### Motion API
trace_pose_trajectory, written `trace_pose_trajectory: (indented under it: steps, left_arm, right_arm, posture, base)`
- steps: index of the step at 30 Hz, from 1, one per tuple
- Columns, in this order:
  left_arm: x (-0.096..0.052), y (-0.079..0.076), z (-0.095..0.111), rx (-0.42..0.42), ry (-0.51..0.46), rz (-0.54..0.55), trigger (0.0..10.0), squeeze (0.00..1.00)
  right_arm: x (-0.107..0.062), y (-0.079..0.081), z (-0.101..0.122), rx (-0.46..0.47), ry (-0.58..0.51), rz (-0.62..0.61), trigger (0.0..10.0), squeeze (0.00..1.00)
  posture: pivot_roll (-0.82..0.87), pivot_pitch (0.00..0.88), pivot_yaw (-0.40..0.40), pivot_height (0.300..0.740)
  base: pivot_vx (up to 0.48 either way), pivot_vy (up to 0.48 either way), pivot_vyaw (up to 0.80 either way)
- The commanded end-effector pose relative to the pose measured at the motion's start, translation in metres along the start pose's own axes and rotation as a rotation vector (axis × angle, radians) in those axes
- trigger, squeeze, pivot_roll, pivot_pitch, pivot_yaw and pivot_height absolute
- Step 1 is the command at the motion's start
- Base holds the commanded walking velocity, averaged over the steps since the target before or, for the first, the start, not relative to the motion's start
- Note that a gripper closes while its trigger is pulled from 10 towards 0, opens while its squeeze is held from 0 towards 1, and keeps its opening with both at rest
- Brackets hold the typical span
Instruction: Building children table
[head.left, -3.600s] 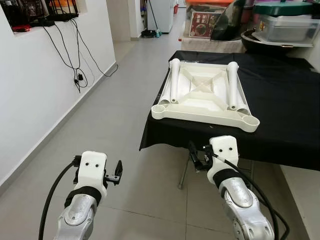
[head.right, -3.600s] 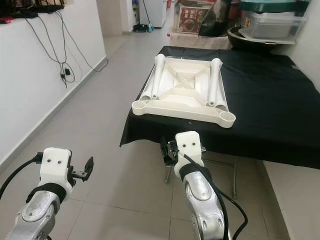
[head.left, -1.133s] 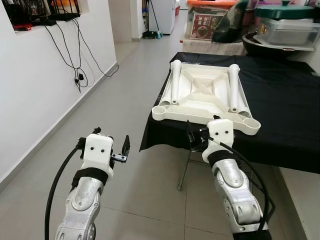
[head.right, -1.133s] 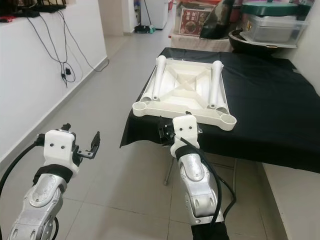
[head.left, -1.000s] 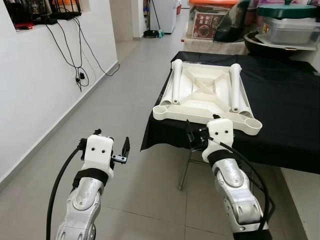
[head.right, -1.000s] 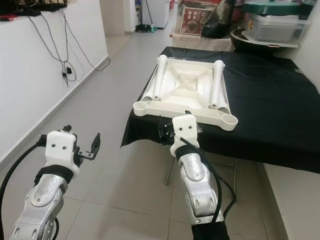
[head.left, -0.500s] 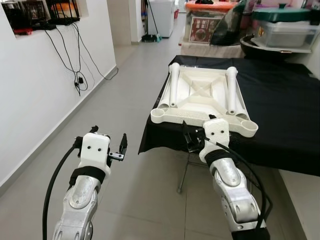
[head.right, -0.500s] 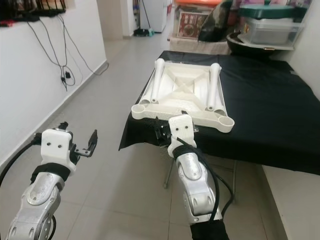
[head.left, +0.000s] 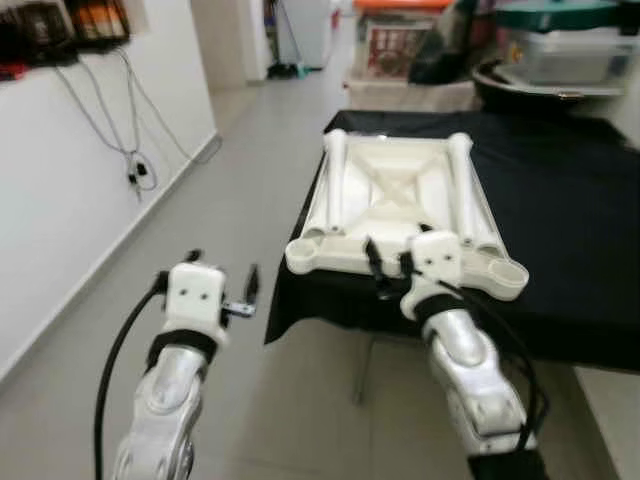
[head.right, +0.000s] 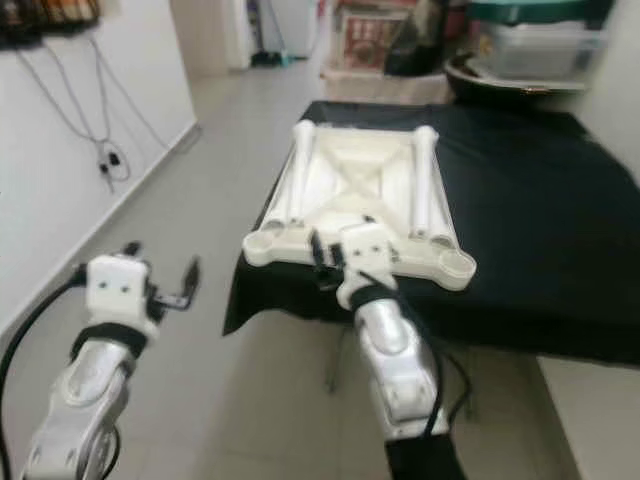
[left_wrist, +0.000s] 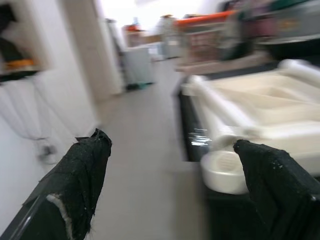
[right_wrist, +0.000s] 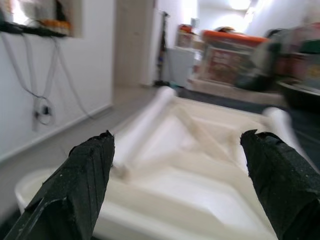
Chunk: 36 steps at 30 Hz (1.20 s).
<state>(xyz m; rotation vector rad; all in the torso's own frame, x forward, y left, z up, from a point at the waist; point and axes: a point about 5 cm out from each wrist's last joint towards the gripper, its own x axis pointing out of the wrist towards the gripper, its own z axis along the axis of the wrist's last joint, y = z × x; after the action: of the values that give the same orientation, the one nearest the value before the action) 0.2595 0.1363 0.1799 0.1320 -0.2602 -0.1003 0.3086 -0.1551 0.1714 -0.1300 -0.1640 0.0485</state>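
Observation:
A white plastic children's tabletop lies upside down on a table under a black cloth. Four white leg tubes rest on it, two along its left side and two along its right side. Round empty sockets show at its near corners. My right gripper is open at the tabletop's near edge, and the right wrist view looks across the underside between the fingers. My left gripper is open over the floor, left of the table; its wrist view shows the near left socket.
A white wall with hanging cables runs along the left. Grey tiled floor lies between the wall and the table. Storage boxes and a dark pan stand at the table's far end. The picture is blurred.
The camera has moved closer to the table. My right gripper has risen forward to the tabletop's near edge. My left gripper stays open beside the table.

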Motion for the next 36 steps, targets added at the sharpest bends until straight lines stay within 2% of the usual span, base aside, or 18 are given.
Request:
trace_pose_trajectory:
  steps: [1,7,16,24,27,28,32,33,36]
  left_arm:
    - [-0.003,0.011,-0.005,0.018,0.02,0.034,10.0,0.0]
    - [-0.004,0.015,-0.007,0.028,0.022,0.042,10.0,0.0]
    - [-0.004,0.012,-0.007,0.035,0.019,0.03,10.0,0.0]
    - [-0.004,0.014,-0.009,0.047,0.025,0.038,10.0,0.0]
    - [-0.002,0.012,-0.008,0.047,0.017,0.034,10.0,0.0]
    - [-0.003,0.012,-0.008,0.047,0.013,0.032,10.0,0.0]
    - [-0.004,0.015,-0.008,0.047,0.01,0.034,10.0,0.0]
    - [-0.003,0.018,-0.008,0.052,0.007,0.043,10.0,0.0]
    - [-0.004,0.023,-0.008,0.058,0.004,0.061,10.0,0.0]
  right_arm:
    - [0.004,0.019,0.004,0.052,-0.011,0.061,10.0,0.0]
    - [0.007,0.025,0.006,0.041,-0.016,0.075,10.0,0.0]
    - [0.01,0.023,0.004,0.068,-0.007,0.054,10.0,0.0]
    - [0.013,0.026,0.007,0.067,-0.022,0.064,10.0,0.0]
    - [0.014,0.021,0.009,0.006,-0.043,0.044,10.0,0.0]
    - [0.012,0.027,0.01,0.013,-0.059,0.091,10.0,0.0]
    - [0.011,0.034,0.009,0.019,-0.064,0.147,10.0,0.0]
    - [0.01,0.042,0.007,0.024,-0.046,0.244,10.0,0.0]
    - [0.008,0.044,0.005,-0.003,-0.039,0.307,10.0,0.0]
  posture:
    - [0.03,0.0,-0.012,0.74]
    - [0.04,0.0,-0.02,0.74]
    - [0.05,0.0,-0.022,0.74]
    - [0.05,0.0,-0.023,0.74]
    - [0.04,0.0,-0.021,0.74]
    - [0.05,0.0,-0.021,0.74]
    - [0.05,0.0,-0.021,0.74]
    - [0.05,0.0,-0.019,0.74]
    - [0.05,0.0,-0.017,0.74]
  base:
    - [0.42,0.0,-0.79]
    - [0.421,0.0,-0.35]
    - [0.393,0.0,-0.06]
    - [0.0,0.0,-0.71]
    - [0.0,0.0,0.0]
    - [0.0,0.0,0.0]
    - [0.0,0.0,0.0]
    - [0.0,0.0,0.0]
    - [0.0,0.0,0.0]
